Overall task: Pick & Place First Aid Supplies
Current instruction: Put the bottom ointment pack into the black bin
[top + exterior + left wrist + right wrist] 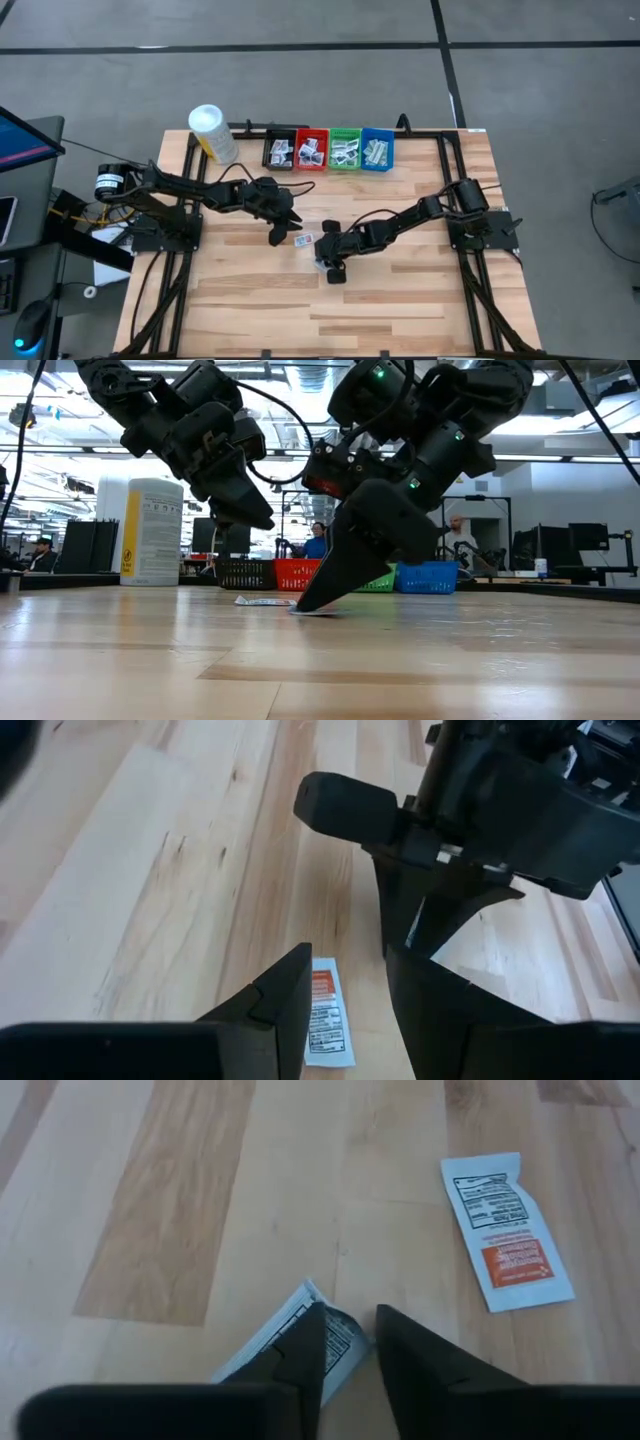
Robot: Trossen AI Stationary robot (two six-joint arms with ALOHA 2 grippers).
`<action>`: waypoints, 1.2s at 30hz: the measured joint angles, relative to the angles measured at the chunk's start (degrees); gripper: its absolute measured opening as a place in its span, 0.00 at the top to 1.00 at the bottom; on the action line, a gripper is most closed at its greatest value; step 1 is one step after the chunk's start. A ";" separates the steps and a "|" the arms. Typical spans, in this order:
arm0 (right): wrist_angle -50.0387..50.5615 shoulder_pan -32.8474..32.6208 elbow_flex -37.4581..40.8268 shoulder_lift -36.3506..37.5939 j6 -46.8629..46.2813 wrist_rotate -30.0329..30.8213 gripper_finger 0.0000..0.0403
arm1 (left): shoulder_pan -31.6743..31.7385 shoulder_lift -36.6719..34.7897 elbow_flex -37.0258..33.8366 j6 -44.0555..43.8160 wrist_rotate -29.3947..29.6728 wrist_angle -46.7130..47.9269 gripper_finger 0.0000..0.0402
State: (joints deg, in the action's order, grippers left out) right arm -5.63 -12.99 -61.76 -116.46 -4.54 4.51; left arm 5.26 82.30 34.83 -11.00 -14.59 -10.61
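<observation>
My right pincer (350,1342), at the frame's bottom centre, is closing around the edge of a flat, thin white packet (300,1335) lying on the smooth wooden table (200,1180). I am judging it may slide away, because paper is slippery. My left pincer (345,995) is hanging released

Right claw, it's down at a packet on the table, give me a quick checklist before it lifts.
1. Right claw at the table: ok, tips down on the wood.
2. Black-print packet between its fingers: ok, edge sits there.
3. Grip closed firmly: not yet, still closing.
4. Orange-print packet clear of the grasp: ok, lies apart.
5. Left claw out of the way: not ok, hovering close.
6. Bins reachable: ok, at the far edge.
</observation>
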 joint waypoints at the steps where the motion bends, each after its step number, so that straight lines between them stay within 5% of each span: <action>1: 0.02 0.04 0.00 0.00 0.00 0.00 0.80 | 0.00 0.00 -0.02 0.00 0.00 -0.13 0.67; 7: 0.10 0.07 0.05 0.15 -0.38 0.27 0.98 | 0.00 0.00 -0.02 0.00 0.00 -0.14 0.67; 19: 5.76 1.32 -3.59 3.55 -2.94 4.34 1.00 | 0.07 -0.11 -0.08 -1.57 0.00 -0.32 0.67; 30: 14.88 2.25 -4.48 15.81 -2.45 25.00 1.00 | 1.39 -0.15 -0.09 -13.81 -1.61 -1.88 0.67; 36: 12.84 2.25 -4.50 22.73 -2.60 35.51 1.00 | 3.29 -0.17 -0.15 -24.91 -8.03 -15.07 0.67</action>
State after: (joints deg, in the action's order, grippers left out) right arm 7.21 -10.74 -66.26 -93.73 -7.14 40.02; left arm 8.54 82.13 34.68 -35.92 -22.62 -25.68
